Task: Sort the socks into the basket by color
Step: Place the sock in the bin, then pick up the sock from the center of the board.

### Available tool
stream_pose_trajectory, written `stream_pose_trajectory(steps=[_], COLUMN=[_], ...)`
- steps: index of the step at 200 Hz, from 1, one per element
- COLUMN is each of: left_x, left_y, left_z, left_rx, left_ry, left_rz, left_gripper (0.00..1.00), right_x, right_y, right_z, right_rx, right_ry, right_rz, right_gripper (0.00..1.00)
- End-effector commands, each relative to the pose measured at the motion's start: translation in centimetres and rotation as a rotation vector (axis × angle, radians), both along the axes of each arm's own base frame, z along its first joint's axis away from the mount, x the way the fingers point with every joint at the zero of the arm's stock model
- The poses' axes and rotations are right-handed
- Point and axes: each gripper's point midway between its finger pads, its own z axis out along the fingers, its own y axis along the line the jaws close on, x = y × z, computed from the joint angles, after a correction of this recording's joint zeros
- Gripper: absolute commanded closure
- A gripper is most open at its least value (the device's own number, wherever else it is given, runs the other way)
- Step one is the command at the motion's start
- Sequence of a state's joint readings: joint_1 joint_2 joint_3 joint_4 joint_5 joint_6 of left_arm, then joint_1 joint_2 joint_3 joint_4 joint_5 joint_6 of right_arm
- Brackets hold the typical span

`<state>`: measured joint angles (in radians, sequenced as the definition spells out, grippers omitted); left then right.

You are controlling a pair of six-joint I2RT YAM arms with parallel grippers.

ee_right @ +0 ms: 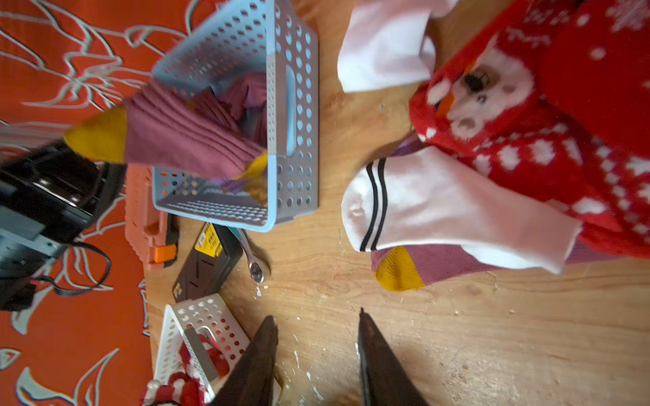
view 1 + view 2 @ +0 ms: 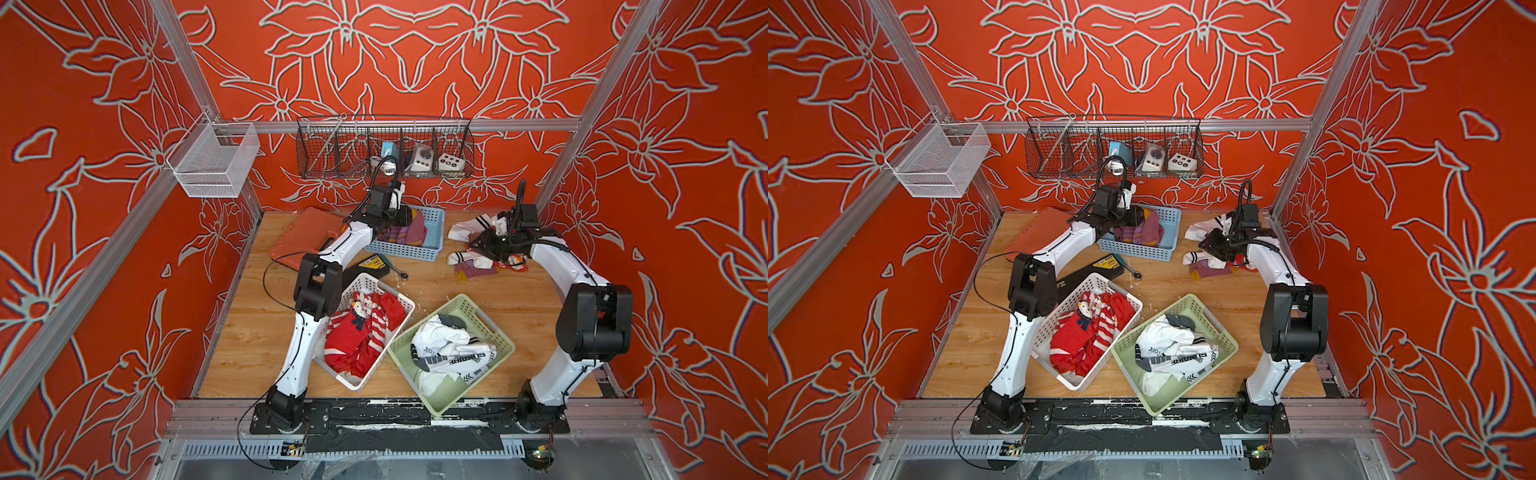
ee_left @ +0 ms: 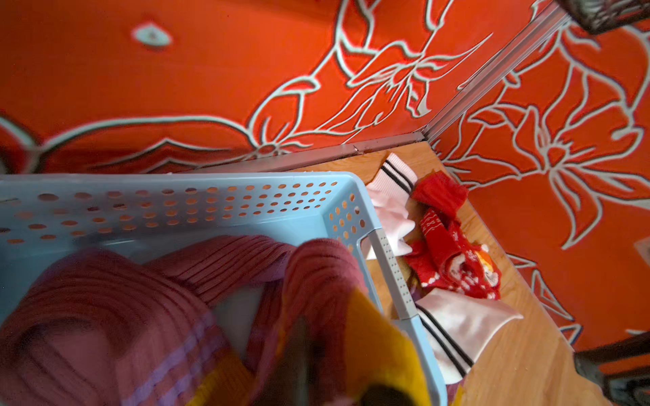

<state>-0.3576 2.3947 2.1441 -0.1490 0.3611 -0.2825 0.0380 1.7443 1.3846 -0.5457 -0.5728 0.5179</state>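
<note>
My left gripper (image 2: 401, 218) hovers over the blue basket (image 2: 415, 250), which holds purple socks (image 2: 1144, 232). A purple sock with yellow patches (image 3: 327, 281) drapes over its jaws and blurs them; it stretches from the gripper into the basket (image 1: 292, 197). My right gripper (image 1: 316, 318) is open and empty above bare wood, beside the loose pile: a white sock with black stripes (image 1: 439, 207), a red snowman sock (image 1: 510, 105) and a purple sock (image 1: 397, 269). Red socks (image 2: 361, 332) fill the white basket (image 2: 361, 282). White socks (image 2: 449, 349) fill the green basket (image 2: 478, 316).
An orange tool case (image 2: 299, 237) lies at the back left. A black box with a yellow label (image 2: 372, 266) and a ratchet wrench (image 2: 401, 273) lie between the blue and white baskets. A wire rack (image 2: 382, 149) and a white mesh bin (image 2: 212, 162) hang on the walls.
</note>
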Motion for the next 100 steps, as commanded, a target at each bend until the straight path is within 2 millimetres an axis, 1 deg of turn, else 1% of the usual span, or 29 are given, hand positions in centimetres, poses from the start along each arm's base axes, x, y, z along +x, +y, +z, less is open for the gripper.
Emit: stream_pose_trajectory(steps=[1, 20, 25, 36, 48, 66, 100], left_x=[-0.7, -1.8, -2.0, -2.6, -3.3, -4.3, -7.1], left_y=[0.9, 0.9, 0.9, 1.0, 1.0, 1.0, 0.8], left_z=[-1.1, -0.5, -0.3, 0.1, 0.7, 1.5, 3.4], left_rx=[-0.002, -0.015, -0.016, -0.019, -0.031, -0.043, -0.078], left_ry=[0.045, 0.050, 0.050, 0.050, 0.046, 0.062, 0.093], left_rz=[-0.007, -0.023, -0.024, -0.026, -0.039, -0.063, -0.118], left_gripper=[0.42, 0.32, 0.31, 0.28, 0.27, 0.26, 0.26], right_x=[-2.2, -2.5, -2.4, -2.3, -2.1, -2.0, -1.3], right_y=[0.6, 1.0, 1.0, 0.7, 0.2, -0.6, -1.6], right_z=[-1.3, -2.4, -2.6, -3.2, -4.2, -5.3, -8.0], right_rx=[-0.099, -0.167, -0.189, -0.226, -0.266, -0.325, -0.400], right_ry=[0.037, 0.065, 0.071, 0.089, 0.113, 0.139, 0.186], right_rz=[0.060, 0.098, 0.101, 0.101, 0.095, 0.093, 0.079], right_gripper=[0.58, 0.51, 0.48, 0.40, 0.34, 0.33, 0.27])
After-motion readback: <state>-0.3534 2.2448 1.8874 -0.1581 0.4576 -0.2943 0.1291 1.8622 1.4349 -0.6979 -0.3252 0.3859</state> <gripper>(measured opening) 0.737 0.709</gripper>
